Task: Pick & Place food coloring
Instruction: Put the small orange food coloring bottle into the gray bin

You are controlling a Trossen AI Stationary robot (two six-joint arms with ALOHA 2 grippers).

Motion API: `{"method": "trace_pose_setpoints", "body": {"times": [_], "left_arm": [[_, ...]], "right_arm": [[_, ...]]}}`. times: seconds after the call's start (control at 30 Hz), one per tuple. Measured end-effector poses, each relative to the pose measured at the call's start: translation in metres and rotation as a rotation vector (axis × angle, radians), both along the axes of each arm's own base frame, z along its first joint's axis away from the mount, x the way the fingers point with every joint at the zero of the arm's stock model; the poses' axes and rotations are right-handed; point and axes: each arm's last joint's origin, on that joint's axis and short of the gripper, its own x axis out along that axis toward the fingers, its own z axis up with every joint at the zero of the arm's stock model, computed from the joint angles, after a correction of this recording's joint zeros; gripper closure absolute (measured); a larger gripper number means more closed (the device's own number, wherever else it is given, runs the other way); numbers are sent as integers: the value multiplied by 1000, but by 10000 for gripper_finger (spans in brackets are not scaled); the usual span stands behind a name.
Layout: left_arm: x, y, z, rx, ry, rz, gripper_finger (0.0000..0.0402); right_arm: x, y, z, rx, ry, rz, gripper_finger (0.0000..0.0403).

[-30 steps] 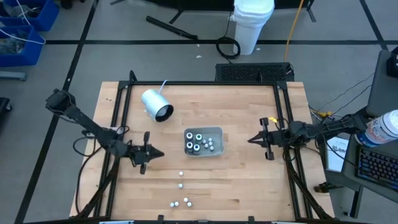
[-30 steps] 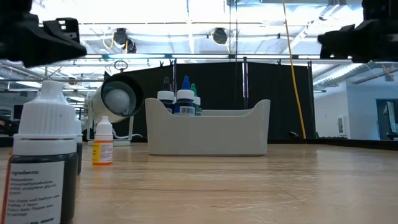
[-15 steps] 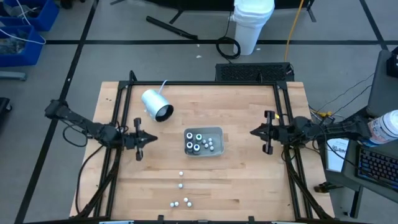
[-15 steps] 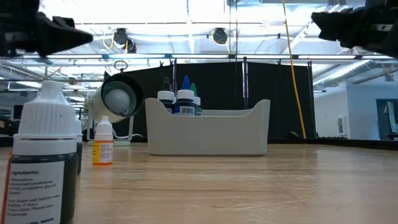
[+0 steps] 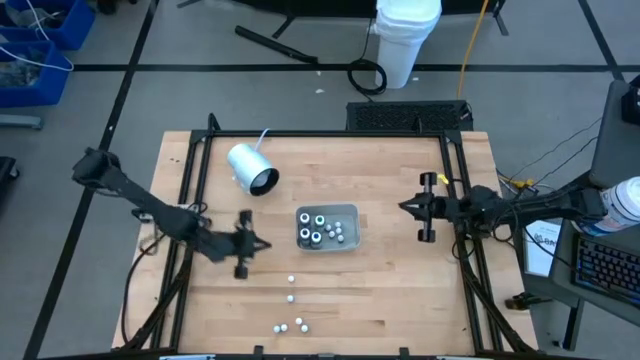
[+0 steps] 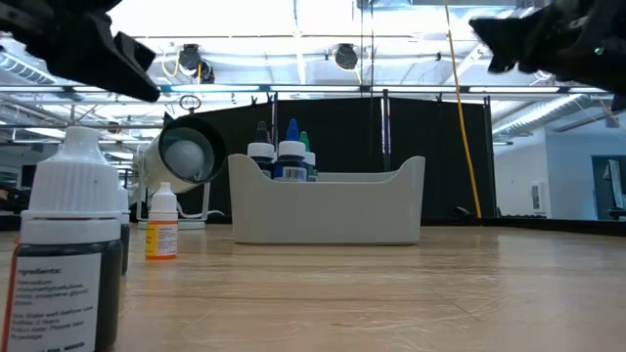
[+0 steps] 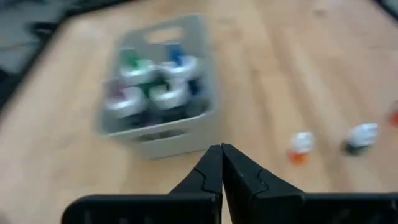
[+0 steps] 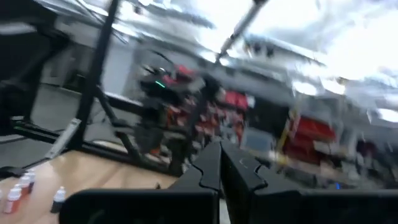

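The left gripper [image 5: 262, 245] hangs over the worktop [image 5: 390, 290] with its jaws pressed together and nothing between them, as the left wrist view shows plainly. It sits at about nine o'clock from the tray [image 5: 328, 228], just beside it, and its wrist camera looks onto the tray's short wall and the capped bottles standing inside. The right gripper [image 5: 404, 207], at three o'clock from the tray and near it, also has its jaws shut and empty; it waits above the right side of the worktop.

The food coloring is split in two lots. Several bottles [image 5: 318, 228] already stand in the tray, dark ones with white and teal tops. The loose bottles [image 5: 291, 298] lie at about six to seven o'clock from the tray, strung down towards the near edge of the worktop, well apart from both grippers. A white-and-grey cylinder [image 5: 251, 168] lies at eleven o'clock, clear of the work.

The step in hand looks like the reach for another loose bottle, no grasp begun. The next move probably calls for the left jaws to open, travel towards six o'clock, and settle around one small bottle; the wrist view is blurred, so which bottle is nearest I cannot say.
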Motion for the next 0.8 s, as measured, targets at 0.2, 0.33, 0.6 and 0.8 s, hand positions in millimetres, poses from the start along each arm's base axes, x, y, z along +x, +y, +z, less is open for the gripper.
{"method": "trace_pose_setpoints", "body": {"times": [0.2, 0.33, 0.6, 0.8], "left_arm": [[31, -29, -18, 22, 127, -9, 386], [52, -41, -8, -93, 157, 23, 381], [86, -46, 11, -239, 387, 58, 303], [106, -41, 3, -277, 506, 74, 241]], "right_arm": [[5, -4, -3, 97, 19, -103, 403], [3, -4, 3, 116, -54, -98, 403], [5, -4, 1, 188, -26, -72, 403], [5, -4, 1, 187, -26, -70, 403]]}}
